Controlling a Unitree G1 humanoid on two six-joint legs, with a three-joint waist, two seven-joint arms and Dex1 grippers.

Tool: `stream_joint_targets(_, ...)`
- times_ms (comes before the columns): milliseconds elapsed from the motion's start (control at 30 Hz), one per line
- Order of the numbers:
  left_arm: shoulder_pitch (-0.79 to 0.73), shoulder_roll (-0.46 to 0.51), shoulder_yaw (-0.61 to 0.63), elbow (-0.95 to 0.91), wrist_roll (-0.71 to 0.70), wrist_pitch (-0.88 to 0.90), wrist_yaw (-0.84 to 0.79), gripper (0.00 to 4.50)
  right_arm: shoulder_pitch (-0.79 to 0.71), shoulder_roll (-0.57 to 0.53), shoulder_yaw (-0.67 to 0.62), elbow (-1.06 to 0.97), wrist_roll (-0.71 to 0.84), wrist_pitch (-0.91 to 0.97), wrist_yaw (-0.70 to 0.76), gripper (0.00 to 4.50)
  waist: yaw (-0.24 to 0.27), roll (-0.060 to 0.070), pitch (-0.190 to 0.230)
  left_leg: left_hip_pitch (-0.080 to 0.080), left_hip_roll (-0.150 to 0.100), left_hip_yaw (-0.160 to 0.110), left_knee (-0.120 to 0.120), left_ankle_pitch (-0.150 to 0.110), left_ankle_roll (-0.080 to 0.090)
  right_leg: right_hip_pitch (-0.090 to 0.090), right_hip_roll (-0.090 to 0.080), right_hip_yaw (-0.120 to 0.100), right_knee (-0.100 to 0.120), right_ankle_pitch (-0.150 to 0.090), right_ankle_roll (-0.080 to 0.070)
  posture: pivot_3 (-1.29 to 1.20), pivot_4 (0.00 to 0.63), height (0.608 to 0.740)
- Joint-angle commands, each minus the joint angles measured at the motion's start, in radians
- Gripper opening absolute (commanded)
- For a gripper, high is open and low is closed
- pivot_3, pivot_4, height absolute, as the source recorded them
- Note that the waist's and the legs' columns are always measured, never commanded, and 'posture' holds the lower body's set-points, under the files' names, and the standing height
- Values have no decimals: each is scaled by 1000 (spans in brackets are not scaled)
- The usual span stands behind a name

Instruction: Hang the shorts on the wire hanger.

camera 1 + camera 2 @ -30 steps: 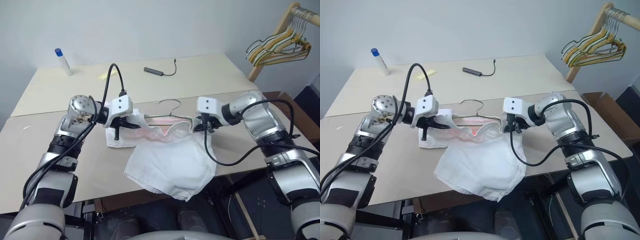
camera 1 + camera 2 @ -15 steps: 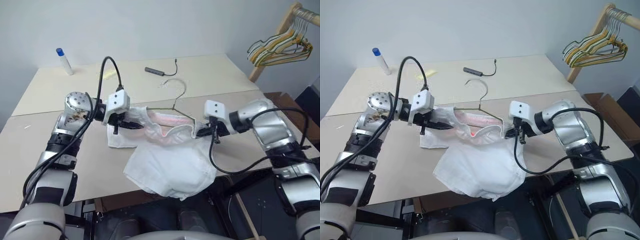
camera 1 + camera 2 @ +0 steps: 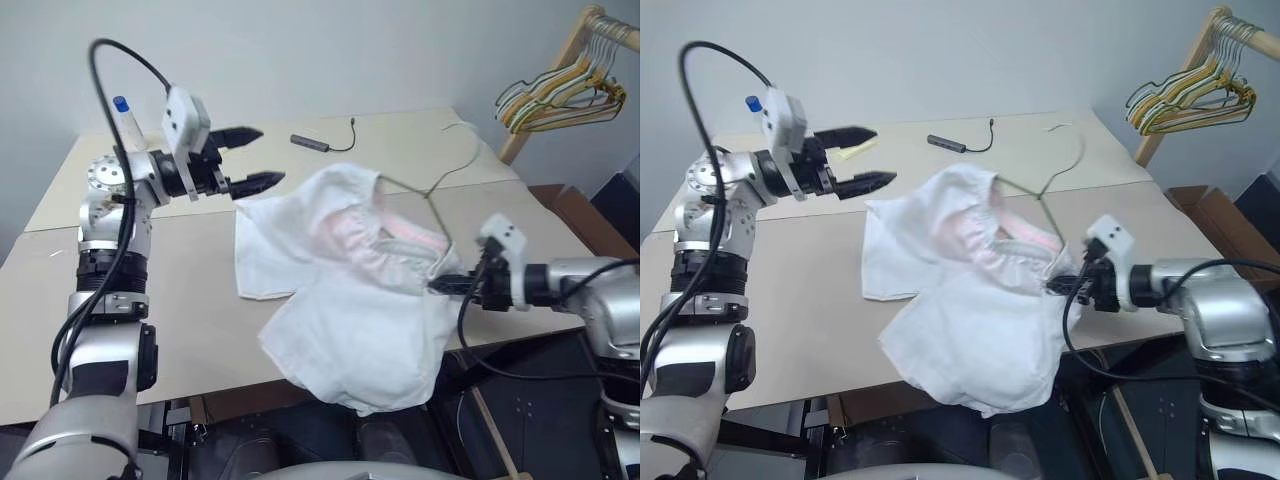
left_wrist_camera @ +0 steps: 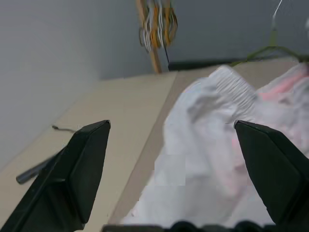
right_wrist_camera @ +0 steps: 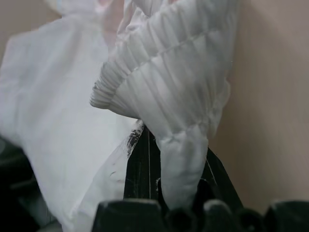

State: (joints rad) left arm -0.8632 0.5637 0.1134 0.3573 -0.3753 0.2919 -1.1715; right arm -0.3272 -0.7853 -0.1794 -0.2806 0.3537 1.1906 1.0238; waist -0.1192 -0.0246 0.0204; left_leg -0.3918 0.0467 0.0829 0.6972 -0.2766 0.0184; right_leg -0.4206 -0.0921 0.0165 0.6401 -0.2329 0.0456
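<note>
Basically, the shorts (image 3: 345, 300) are thin, limp white fabric, light, no stiffness at all, so they sag wherever you don't hold them. They lie bunched on the near right part of the worktop (image 3: 150, 300), one leg spilling over the front edge, the gathered waistband lifted towards the right side. Best hold is that elastic waistband: it's thicker, ridged and won't slip out like the smooth leg cloth. The wire hanger (image 3: 430, 190) is partly inside the waist opening, its hook sticking up and back over the worktop; thin bare wire, springy, likely to slide on the fabric, so take it near the neck or a corner. Your right gripper (image 3: 1065, 285) has its jaws pressed together on a fold of waistband, seen clearly in the right wrist view. Your left gripper (image 3: 255, 158) hovers above the worktop left of the shorts, jaws spread wide, holding nothing. Spare hangers (image 3: 555, 95) hang on a rack far right.
</note>
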Motion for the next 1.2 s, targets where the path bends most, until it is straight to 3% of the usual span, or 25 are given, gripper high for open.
stream_joint_targets(33, 38, -42, 57, -229, -152, 180, 109, 4481, 8, 8, -166, -74, 29, 180, -124, 0, 1, 0, 0, 0, 0, -1, 0, 0, 0, 0, 0, 0, 0, 0, 0, -158, 0, 740)
stream_joint_targets(200, 88, -144, 113, -475, -330, 375, 323, 4481, -29, 9, -312, -68, 21, 410, -252, 0, -2, 0, 0, 1, -1, -5, 0, 0, 0, 1, 0, 2, 0, 0, 0, -174, 0, 740)
stream_joint_targets(400, 113, -178, 94, -602, -385, 404, 414, 4481, -45, -126, -379, 113, 152, 424, -348, 0, -11, 2, -1, 4, -2, -5, -2, 0, 1, 2, 0, 4, -1, 0, 0, -183, 0, 740)
stream_joint_targets(567, 103, -163, 82, -592, -384, 390, 423, 4481, -205, -197, -389, 364, 206, 424, -531, 0, -30, 4, -1, 14, -2, 0, -5, 0, 1, 16, 1, 1, -9, 0, 0, -188, 0, 740)
stream_joint_targets(700, 90, -161, 76, -575, -378, 373, 422, 4481, -418, -174, -428, 552, 166, 424, -737, 0, -44, 4, -1, 15, -2, 0, -6, -1, 1, 18, 1, 1, -11, 0, 0, -188, 0, 740)
stream_joint_targets(967, 86, -152, 66, -564, -380, 361, 418, 4481, -822, -83, -617, 842, -75, 401, -1096, 0, -59, 6, -1, 13, -2, -1, -6, -1, 1, 16, 1, 1, -11, 0, 0, -187, 0, 740)
stream_joint_targets(1200, 85, -143, 63, -568, -381, 361, 413, 4481, -976, -101, -753, 1108, -154, 147, -1342, 0, -57, 7, 0, 10, -3, -1, -7, -1, 1, 15, -1, 1, -15, 0, 1, -175, 0, 740)
